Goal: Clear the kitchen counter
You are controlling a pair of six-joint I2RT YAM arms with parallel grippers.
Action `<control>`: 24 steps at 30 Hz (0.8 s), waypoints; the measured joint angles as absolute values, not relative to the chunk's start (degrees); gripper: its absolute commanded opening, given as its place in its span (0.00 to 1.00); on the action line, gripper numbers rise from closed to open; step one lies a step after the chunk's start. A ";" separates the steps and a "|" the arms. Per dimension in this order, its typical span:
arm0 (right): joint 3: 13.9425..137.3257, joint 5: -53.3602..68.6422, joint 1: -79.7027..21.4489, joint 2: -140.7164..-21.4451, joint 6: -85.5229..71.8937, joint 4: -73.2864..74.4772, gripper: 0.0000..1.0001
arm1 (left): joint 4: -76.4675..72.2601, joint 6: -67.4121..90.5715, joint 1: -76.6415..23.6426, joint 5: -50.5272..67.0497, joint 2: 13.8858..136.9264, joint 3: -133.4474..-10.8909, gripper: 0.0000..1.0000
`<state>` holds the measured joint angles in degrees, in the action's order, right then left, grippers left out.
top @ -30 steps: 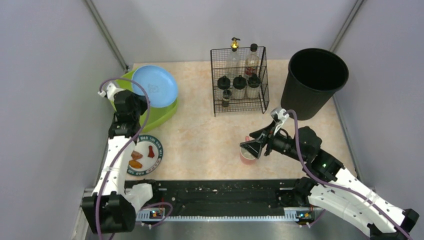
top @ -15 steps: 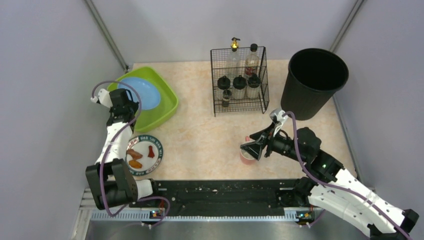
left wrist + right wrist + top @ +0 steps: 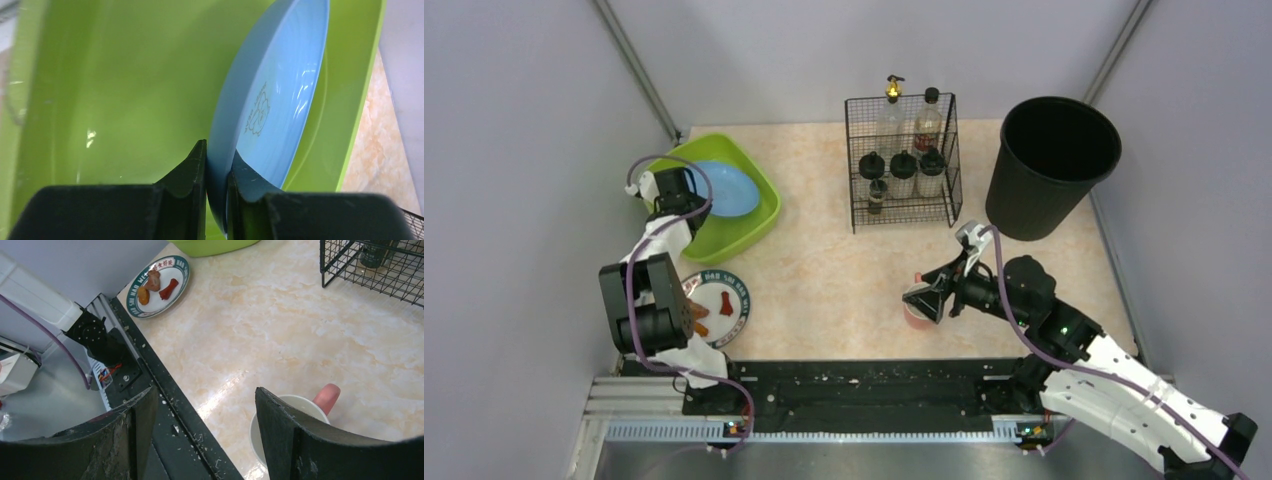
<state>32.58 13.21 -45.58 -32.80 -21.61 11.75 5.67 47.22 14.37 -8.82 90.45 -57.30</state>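
- Overhead, the kitchen counter (image 3: 824,270) spreads beige-pink between grey walls. Its middle is bare from the tub across to the rack and down to the black rail (image 3: 854,385) on the near edge.
- Black bin (image 3: 1052,165) stands in the far right corner, near the wire rack (image 3: 902,165) of bottles at the back edge.
- Lime-green tub (image 3: 759,215) sits at the far left, close to the side wall.
- Blue plate (image 3: 280,100) leans tilted inside the tub, its rim pinched tight by the left gripper (image 3: 217,152).
- Patterned plate (image 3: 155,305) carrying food pieces lies by the front left edge, partly under the left arm.
- Right gripper (image 3: 202,405) hangs over the pink mug (image 3: 305,407), fingers spread wide. The mug stands on open counter near the rail.
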 measured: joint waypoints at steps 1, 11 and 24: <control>32.32 13.21 -45.58 -32.80 -21.54 11.73 0.70 | 5.21 47.57 14.37 -7.77 91.42 -57.60 0.00; 30.74 13.19 -45.58 -32.80 -21.50 11.57 0.70 | 0.69 49.50 12.88 -2.04 96.40 -57.17 0.00; 30.74 13.45 -45.58 -29.67 -23.11 11.84 0.70 | -7.79 49.98 6.74 4.89 95.20 -48.93 0.00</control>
<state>30.74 13.45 -45.58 -29.67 -23.11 11.84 -7.79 49.98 6.74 4.89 95.20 -48.93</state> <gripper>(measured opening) 0.698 0.178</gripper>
